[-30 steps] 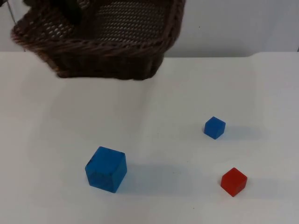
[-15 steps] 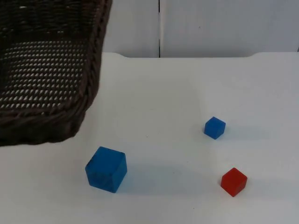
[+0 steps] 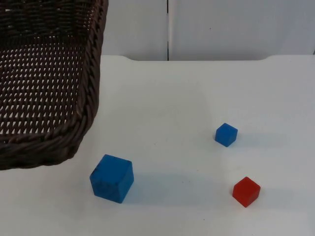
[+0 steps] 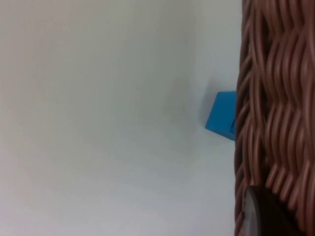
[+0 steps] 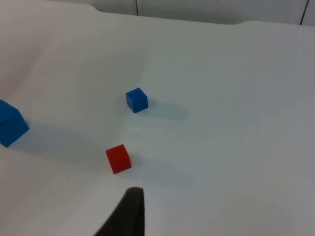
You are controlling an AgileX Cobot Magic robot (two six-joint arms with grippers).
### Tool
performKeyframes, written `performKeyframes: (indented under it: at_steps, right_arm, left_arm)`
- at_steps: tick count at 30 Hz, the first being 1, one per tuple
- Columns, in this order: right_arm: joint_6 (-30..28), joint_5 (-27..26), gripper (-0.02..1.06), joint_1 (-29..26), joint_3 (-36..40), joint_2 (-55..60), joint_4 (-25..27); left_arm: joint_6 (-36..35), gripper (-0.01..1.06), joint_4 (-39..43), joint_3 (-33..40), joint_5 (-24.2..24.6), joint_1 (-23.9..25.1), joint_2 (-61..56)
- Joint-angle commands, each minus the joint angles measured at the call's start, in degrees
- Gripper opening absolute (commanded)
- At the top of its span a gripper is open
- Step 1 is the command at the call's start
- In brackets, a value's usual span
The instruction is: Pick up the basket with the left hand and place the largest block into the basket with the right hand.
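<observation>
While I watch, basket [image 3: 49, 78]: one, aloft over the table [image 3: 197, 93], a touch lower against the big cube than half a second ago.
Left gripper [image 4: 268, 216]: at the wicker wall; grip, I can't tell.
Right gripper [image 5: 129, 211]: waiting, grip unclear.
Large blue block [image 3: 111, 178]: one, unmoved, on the table.
Small blue block [image 3: 226, 134]: one.
Red block [image 3: 246, 191]: one.

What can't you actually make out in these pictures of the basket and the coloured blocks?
- Basket: cut off by the top view's edge, so what holds it up is unseen.
- Large blue block: partly hidden behind the basket's wall in the left wrist view.
- Right gripper: one fingertip shows, the other is out of view.
</observation>
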Motion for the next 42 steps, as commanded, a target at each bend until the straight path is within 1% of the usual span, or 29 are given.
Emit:
performKeyframes:
  at_steps: [1, 6, 10, 13, 14, 16, 17, 19, 20, 24, 25, 27, 31, 34, 40, 42]
  right_arm:
    - [-0.7, -0.3, 1.05, -0.4, 0.0, 1.1, 0.4]
    - [-0.7, -0.5, 1.05, -0.4, -0.3, 5.9, 0.4]
    - [-0.7, -2.5, 1.05, -0.4, -1.2, 10.0, 0.1]
    - [-0.7, -8.4, 1.05, -0.4, -1.4, 14.8, -0.1]
    - [-0.7, -9.6, 1.05, -0.4, -1.4, 16.4, -0.1]
    - [-0.7, -10.3, 1.05, -0.4, -1.4, 17.3, -0.1]
    - [-0.7, -12.2, 1.05, -0.4, -1.4, 19.6, -0.1]
    - [-0.7, -14.2, 1.05, -0.4, -1.4, 23.2, -0.1]
    - [-0.7, -14.2, 1.05, -0.4, -1.4, 23.2, -0.1]
    - [-0.7, -19.1, 1.05, -0.4, -1.5, 30.5, -0.1]
    - [-0.7, -19.1, 1.05, -0.4, -1.5, 30.5, -0.1]
    - [-1.1, -20.9, 1.05, -0.4, -1.5, 33.8, -0.1]
    - [-3.5, -21.2, 1.05, -0.4, -3.0, 38.4, 0.3]
    - [-3.6, -21.5, 1.05, -0.4, -5.8, 43.4, 0.3]
    - [-3.7, -21.5, 1.05, -0.4, -9.3, 48.4, 0.3]
    - [-5.1, -21.3, 1.05, -0.4, -11.0, 51.2, 0.3]
  left_arm:
    - [0.2, 0.00, -2.0, -0.1, 0.1, 0.1, -0.8]
    - [0.6, 0.00, -2.0, -0.1, 0.0, 0.1, -0.8]
    - [0.6, 0.00, -2.3, -0.1, 0.0, 0.1, -0.8]
    - [0.6, 0.00, -2.3, -0.1, 0.2, 0.1, -0.8]
    - [0.6, 0.00, -2.3, -0.1, 0.4, 0.1, -0.8]
    - [0.6, 0.00, -2.3, -0.1, 0.4, 0.1, -0.8]
    - [0.6, 0.00, -2.3, -0.1, 0.6, 0.1, -0.8]
    - [0.6, 0.00, -2.3, -0.1, 0.6, 0.1, -0.8]
    - [0.6, 0.00, -2.3, -0.1, 0.6, 0.1, -0.8]
    - [0.6, 0.00, -2.3, -0.1, 0.6, 0.1, -0.8]
    - [0.6, 0.00, -2.3, -0.1, 0.6, 0.1, -0.8]
    - [0.6, 0.00, -2.3, -0.1, 0.6, 0.1, -0.8]
    - [0.6, 0.00, -2.3, -0.1, 0.6, 0.1, -0.8]
    - [0.8, 0.00, -2.3, -0.1, 0.5, 0.1, -0.8]
    - [1.0, 0.00, -2.3, -0.1, 0.4, 0.1, -0.8]
    - [1.0, 0.00, -2.3, -0.1, 0.4, 0.1, -0.8]
